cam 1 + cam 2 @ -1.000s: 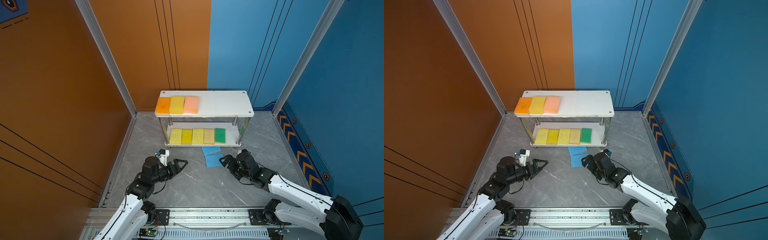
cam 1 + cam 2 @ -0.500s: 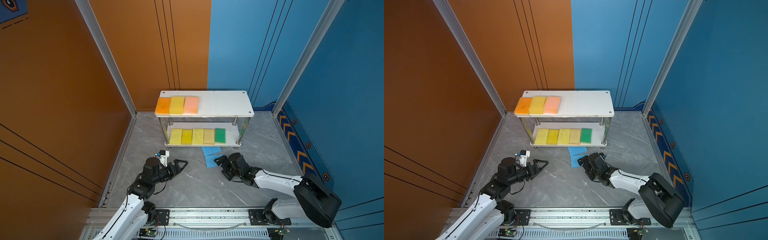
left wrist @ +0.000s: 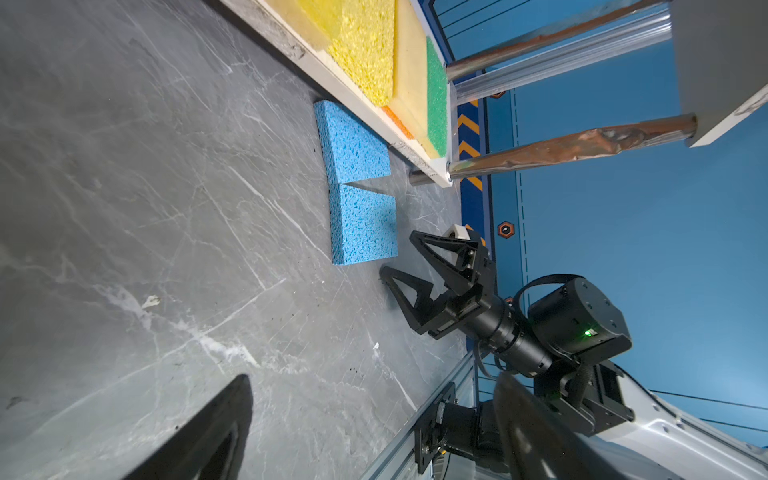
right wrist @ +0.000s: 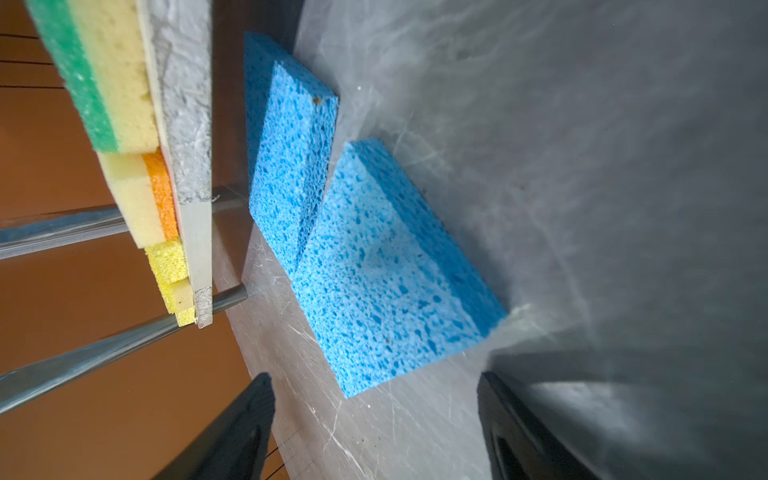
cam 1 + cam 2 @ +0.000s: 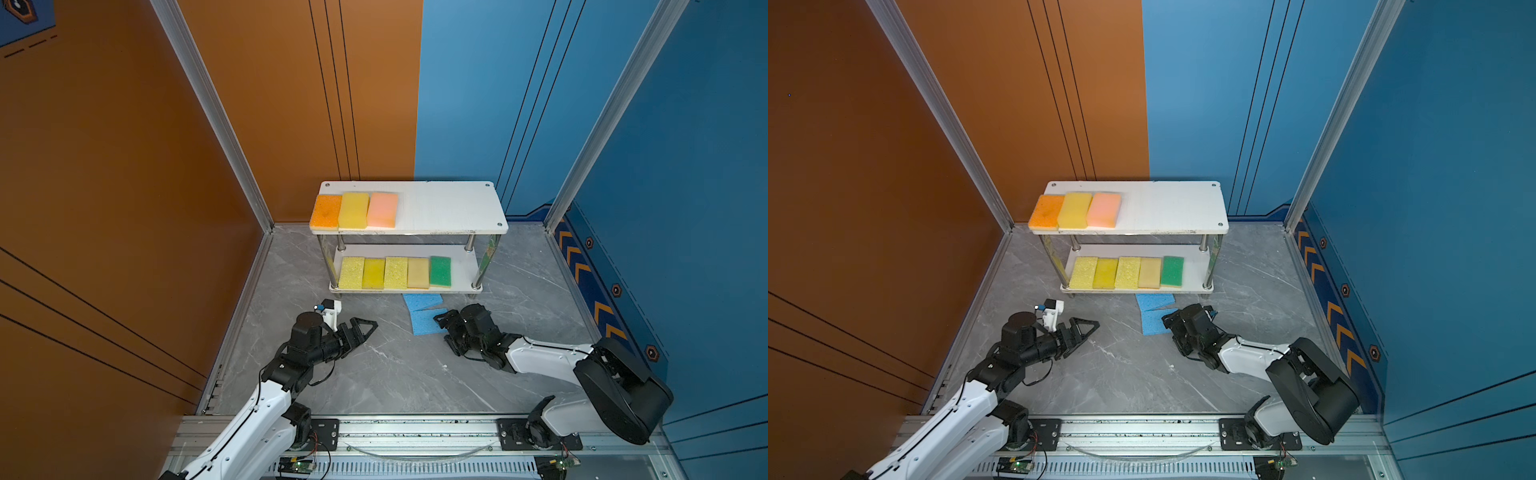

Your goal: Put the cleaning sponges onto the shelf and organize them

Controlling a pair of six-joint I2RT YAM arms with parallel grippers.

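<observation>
Before the shelf (image 5: pixel 453 208), I see right gripper (image 3: pixel 397 254) spread wide, empty, beside a blue sponge (image 3: pixel 363 224); left gripper (image 5: pixel 370 326) likewise spread, empty.

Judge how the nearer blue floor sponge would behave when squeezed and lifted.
Likely soft: the nearer blue sponge is visibly porous, so it should compress in the open right pincer. Probably light for its size. Its corner touches the other blue sponge, which may shift if it is dragged.
</observation>
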